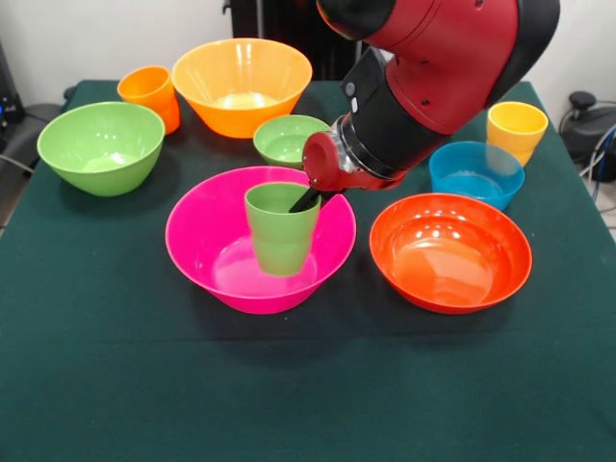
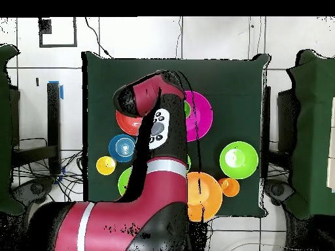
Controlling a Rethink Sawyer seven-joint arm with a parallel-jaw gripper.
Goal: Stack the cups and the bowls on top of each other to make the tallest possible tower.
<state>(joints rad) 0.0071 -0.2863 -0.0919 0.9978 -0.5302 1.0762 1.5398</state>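
Here the end effector [image 1: 310, 199] is clamped on the rim of the green cup [image 1: 281, 229], holding it upright over the pink bowl [image 1: 197, 236], likely to start the tower there.

Robotics lab: cloth-covered table [image 1: 115, 385], loose floor cables [image 2: 39, 176].

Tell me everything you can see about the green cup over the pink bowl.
The green cup is a small, glossy, tapered plastic tumbler, upright with its mouth up. It sits inside the pink bowl, though whether it touches the bottom is unclear. A dark finger of the gripper reaches inside its rim. The overhead view hides part of it under the arm.
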